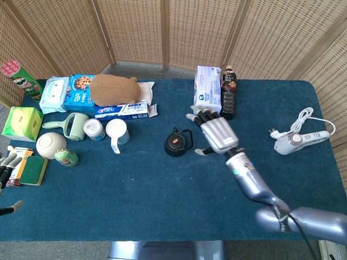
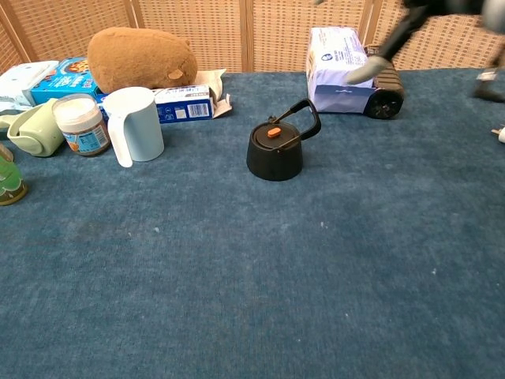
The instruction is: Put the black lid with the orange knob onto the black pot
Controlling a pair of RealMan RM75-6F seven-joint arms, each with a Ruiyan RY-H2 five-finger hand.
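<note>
Lid (image 2: 274, 134) sits on the pot (image 2: 274, 159) at frame centre on the tabletop (image 2: 237, 276), looking light and rigid, best pinched by its small, possibly slippery knob (image 2: 273, 132); my right hand (image 1: 217, 134) hovers empty, fingers spread, left hand (image 1: 6, 165) unclear.

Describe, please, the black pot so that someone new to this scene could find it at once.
Start at the blue table and look near its middle, just left of the raised right hand. There stands the black pot, alone, well right of the white mug in the left-side clutter. It is the only squat black vessel, with a looped handle and the black lid with the orange knob on top.
</note>
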